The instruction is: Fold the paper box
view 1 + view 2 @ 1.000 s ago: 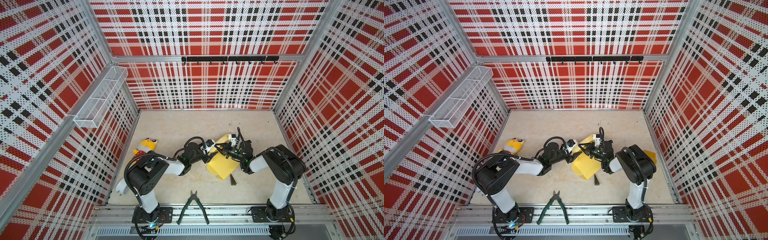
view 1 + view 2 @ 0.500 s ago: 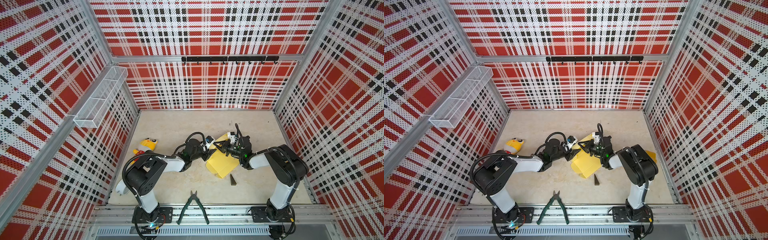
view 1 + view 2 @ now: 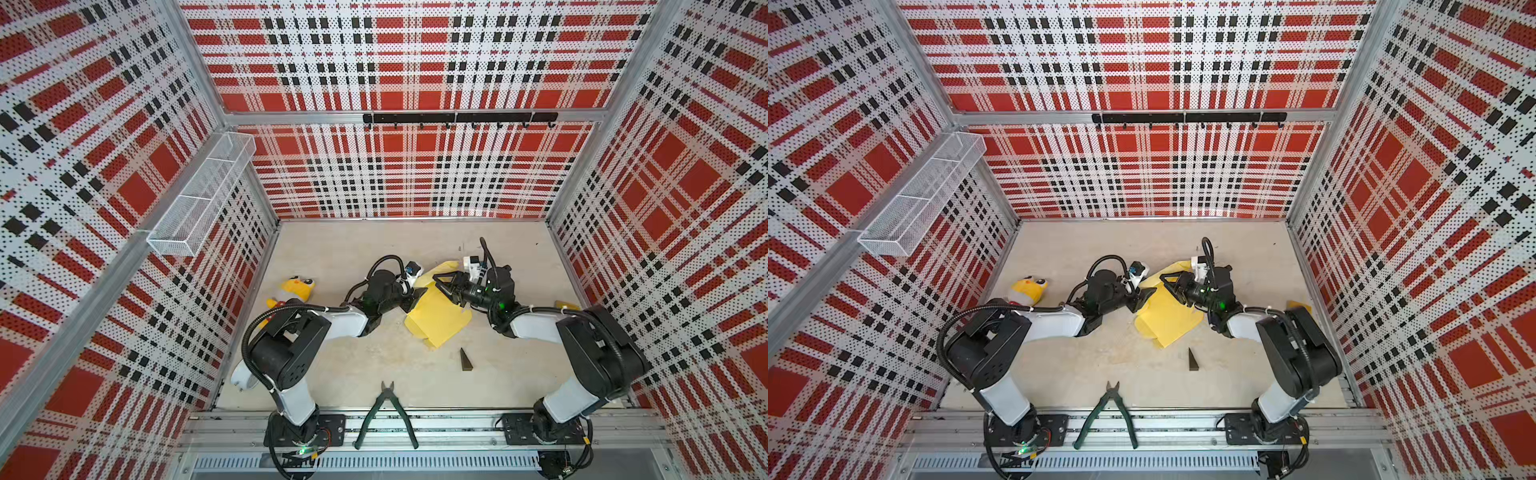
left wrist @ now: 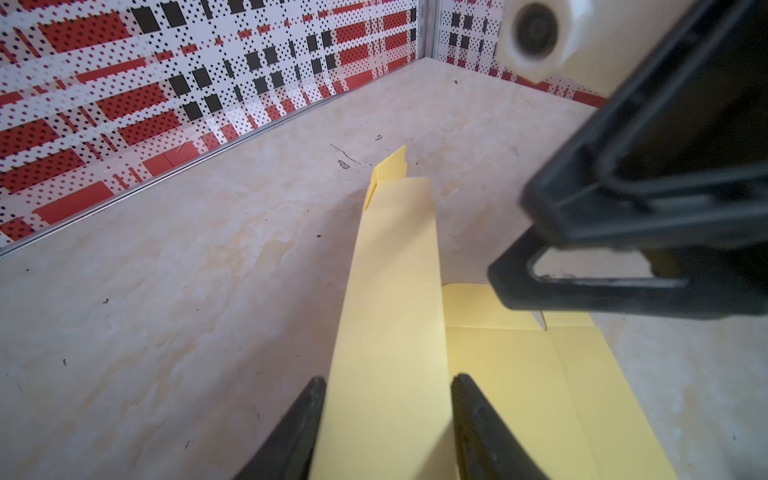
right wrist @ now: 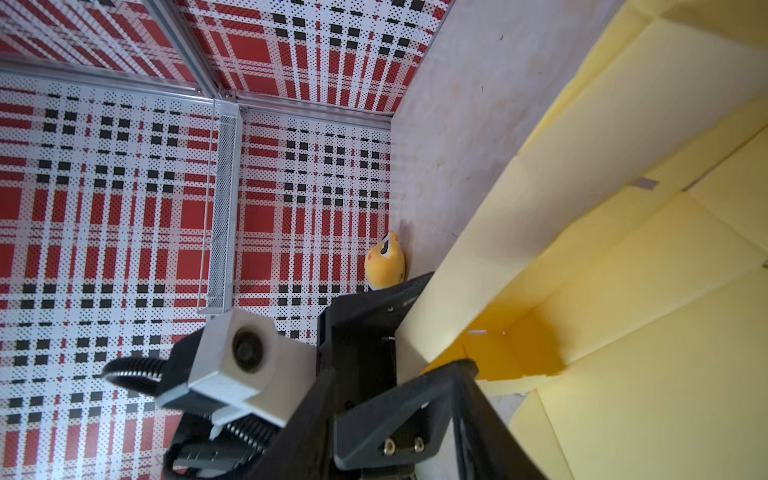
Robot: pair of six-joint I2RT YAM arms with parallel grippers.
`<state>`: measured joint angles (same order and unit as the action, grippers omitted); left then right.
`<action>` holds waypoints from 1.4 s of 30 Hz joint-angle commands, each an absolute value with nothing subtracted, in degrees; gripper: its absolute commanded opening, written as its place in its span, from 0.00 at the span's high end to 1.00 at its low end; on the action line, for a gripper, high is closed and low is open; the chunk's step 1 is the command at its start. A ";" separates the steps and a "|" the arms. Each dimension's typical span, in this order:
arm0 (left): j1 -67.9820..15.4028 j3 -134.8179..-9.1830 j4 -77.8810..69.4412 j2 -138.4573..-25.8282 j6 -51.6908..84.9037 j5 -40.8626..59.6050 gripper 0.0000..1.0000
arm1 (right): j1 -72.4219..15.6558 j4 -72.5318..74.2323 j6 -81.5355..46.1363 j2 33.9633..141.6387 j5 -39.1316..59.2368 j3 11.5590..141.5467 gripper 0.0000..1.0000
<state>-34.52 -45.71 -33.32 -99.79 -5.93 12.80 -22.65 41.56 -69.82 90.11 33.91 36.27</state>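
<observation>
The paper box [image 3: 436,320] [image 3: 1167,320] lies mid-table as pale yellow cardboard, partly folded, with one long side panel [image 4: 390,270] standing up. My left gripper [image 3: 411,296] [image 4: 388,382] comes in from the left and is shut on that upright panel, which fills the gap between its two fingers. My right gripper [image 3: 445,287] [image 3: 1177,286] hovers over the box's far end, jaws spread, nothing clamped between them. One of its black fingers [image 4: 582,286] hangs well above the box floor. The right wrist view shows the box's inside corner [image 5: 519,349] beside the left gripper's body.
A yellow plush toy [image 3: 293,289] lies against the left wall. Green-handled pliers [image 3: 386,409] rest at the front edge, a small black wedge [image 3: 466,360] in front of the box. An orange-yellow flat piece [image 3: 567,304] sits by the right wall. A wire basket [image 3: 203,199] hangs on the left wall.
My right gripper's jaws have spread apart from shut and the arm has shifted slightly toward the back. The left gripper has narrowed onto the raised panel and moved slightly toward the back.
</observation>
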 commanded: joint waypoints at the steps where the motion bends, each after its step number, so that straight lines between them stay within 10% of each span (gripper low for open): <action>1: -32.91 -48.17 -32.82 -99.40 -0.85 12.64 0.50 | -23.51 32.07 -59.20 83.21 29.30 35.19 0.51; 11: -28.40 -52.28 -28.39 -99.89 11.57 16.79 0.51 | -41.92 25.82 -26.22 77.15 -0.08 32.69 0.46; 42: -30.59 -51.02 -27.82 -100.46 11.87 18.31 0.50 | -43.15 48.59 -24.41 103.39 7.68 41.69 0.57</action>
